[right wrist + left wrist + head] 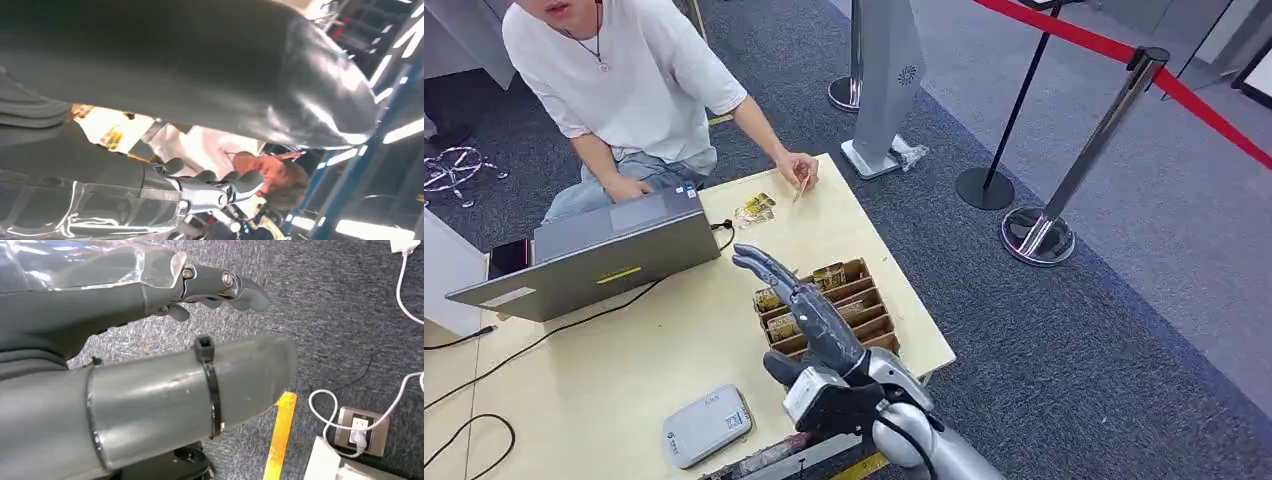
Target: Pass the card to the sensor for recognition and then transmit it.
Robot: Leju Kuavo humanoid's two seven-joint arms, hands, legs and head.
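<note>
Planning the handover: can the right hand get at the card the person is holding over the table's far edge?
Probably yes. The right hand is raised above the box of cards, fingers stretched out and empty, aimed toward the card in the person's hand. Only tabletop with a few loose cards lies between them, though a gap remains.

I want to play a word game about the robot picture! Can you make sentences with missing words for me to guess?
1. The person's hand holds a ____ above the table.
2. The right hand hovers over the cardboard ____.
3. The open grey ____ sits before the person.
4. The left hand hangs above the ____.

Missing words: card; box; laptop; carpet
</note>
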